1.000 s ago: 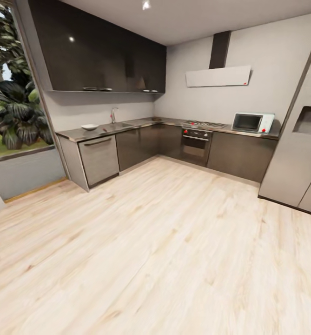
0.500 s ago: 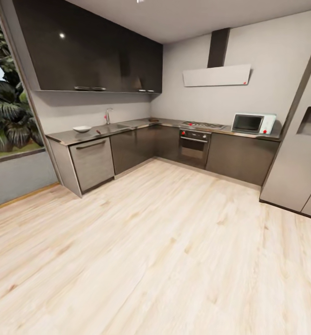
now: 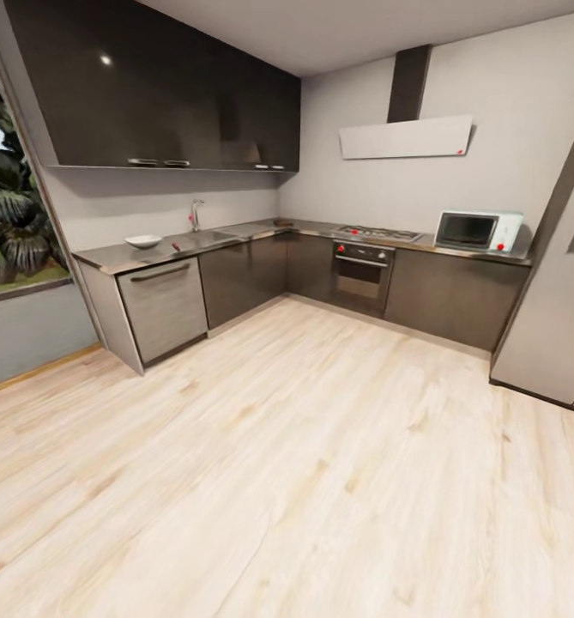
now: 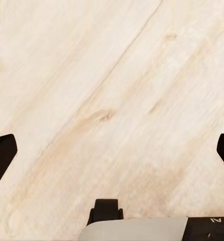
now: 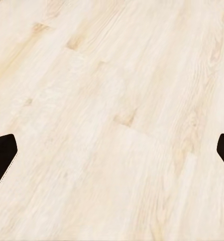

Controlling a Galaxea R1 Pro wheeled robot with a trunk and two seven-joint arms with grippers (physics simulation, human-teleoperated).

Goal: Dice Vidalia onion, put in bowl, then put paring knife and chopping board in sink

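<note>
Across a pale wood floor (image 3: pixel 321 481), the countertop (image 3: pixel 235 236) runs away from me along the left wall toward the corner. The white bowl (image 3: pixel 143 241) sits near its close end, and a small reddish thing beside it is too small to name. The sink (image 3: pixel 211 234) lies farther along under its faucet (image 3: pixel 196 215). My left gripper (image 4: pixel 112 150) and right gripper (image 5: pixel 112 150) hang over bare planks, fingers spread wide, holding nothing.

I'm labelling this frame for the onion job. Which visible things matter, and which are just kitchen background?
Job: bowl, sink with faucet, countertop.
Background: microwave, oven, stovetop, range hood, upper cabinets, wooden floor.
</note>
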